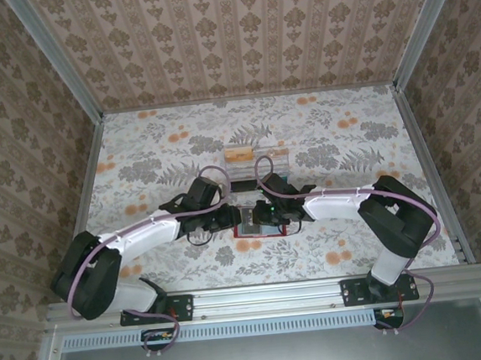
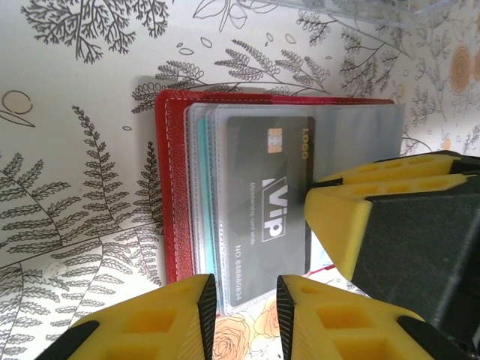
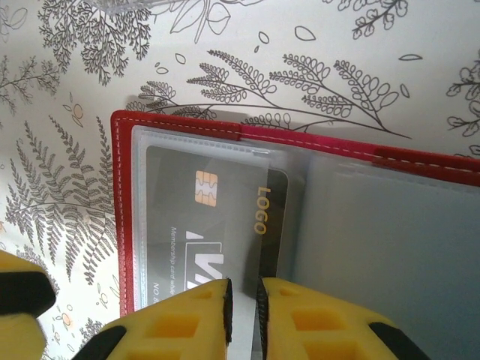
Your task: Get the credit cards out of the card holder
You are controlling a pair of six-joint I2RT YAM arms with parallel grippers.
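The red card holder lies open on the flowered table, its clear sleeves showing. A dark grey credit card with a gold chip sits in the top sleeve, its right edge poking out a little. My right gripper is partly open at that card's edge where it meets the sleeve, and one of its yellow fingers covers the card's right side. My left gripper stands open, its fingertips either side of the sleeve's near edge.
A clear plastic tray stands just behind the holder, with a tan card in its far part. Patterned walls close in the table on three sides. Both arms meet over the table's middle.
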